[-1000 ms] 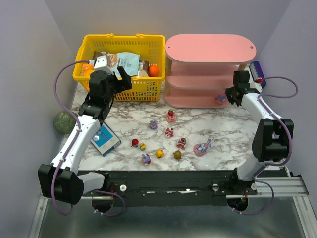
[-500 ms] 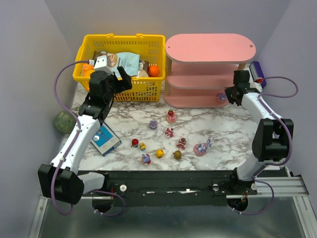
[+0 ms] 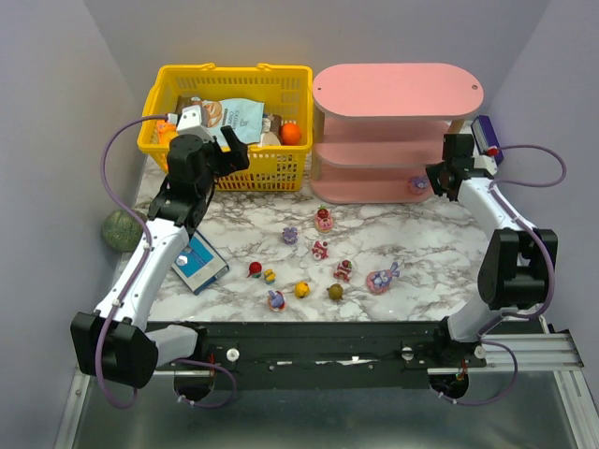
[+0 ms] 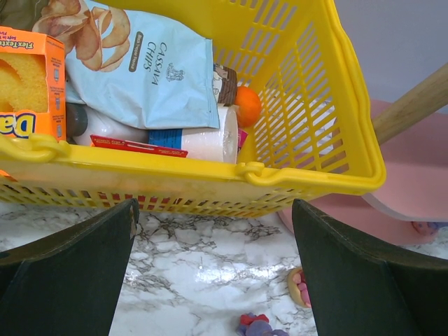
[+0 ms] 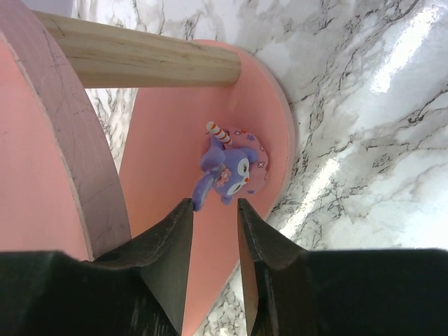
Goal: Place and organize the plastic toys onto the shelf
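Right fingers (image 5: 260, 238): slightly parted, gripping nothing, tips just beside the bunny (image 5: 229, 168)
Left fingers (image 4: 84, 259): spread wide, empty, in front of the basket (image 4: 315, 175)
Bunny: on the shelf's (image 5: 161, 175) bottom board, near its edge
Other toys (image 3: 324, 221): scattered on the table (image 3: 440, 245)

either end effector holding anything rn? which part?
No. Left end effector is wide open near the basket. Right end effector has a narrow empty gap; the purple bunny toy lies on the shelf just past its tips.
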{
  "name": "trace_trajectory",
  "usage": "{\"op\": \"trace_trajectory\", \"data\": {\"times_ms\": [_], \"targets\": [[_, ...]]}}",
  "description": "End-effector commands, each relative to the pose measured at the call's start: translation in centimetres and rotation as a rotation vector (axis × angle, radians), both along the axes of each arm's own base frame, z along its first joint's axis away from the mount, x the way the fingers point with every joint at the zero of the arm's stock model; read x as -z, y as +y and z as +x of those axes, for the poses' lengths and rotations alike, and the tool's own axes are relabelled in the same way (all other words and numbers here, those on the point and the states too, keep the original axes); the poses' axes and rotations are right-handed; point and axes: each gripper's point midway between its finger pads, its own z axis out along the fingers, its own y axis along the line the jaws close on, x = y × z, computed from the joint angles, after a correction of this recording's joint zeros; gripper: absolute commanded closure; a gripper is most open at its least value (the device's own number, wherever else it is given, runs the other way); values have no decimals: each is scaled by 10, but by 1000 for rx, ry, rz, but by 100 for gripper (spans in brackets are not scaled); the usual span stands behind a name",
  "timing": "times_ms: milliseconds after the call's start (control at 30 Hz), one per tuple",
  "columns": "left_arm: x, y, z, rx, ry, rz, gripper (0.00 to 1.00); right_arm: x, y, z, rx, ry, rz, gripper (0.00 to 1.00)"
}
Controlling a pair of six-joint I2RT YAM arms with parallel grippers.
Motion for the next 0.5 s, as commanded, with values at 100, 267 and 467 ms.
{"op": "trace_trajectory", "data": {"times_ms": [100, 267, 467], "targets": [[-5, -1, -6, 6, -21, -13, 1, -42, 10, 15, -50, -169, 6, 59], [-6, -2, -7, 10, -25, -16, 1, -48, 12, 11, -68, -182, 3, 58], [-6, 0, -10, 4, -31, -18, 1, -55, 21, -6, -130, -182, 17, 57]]}}
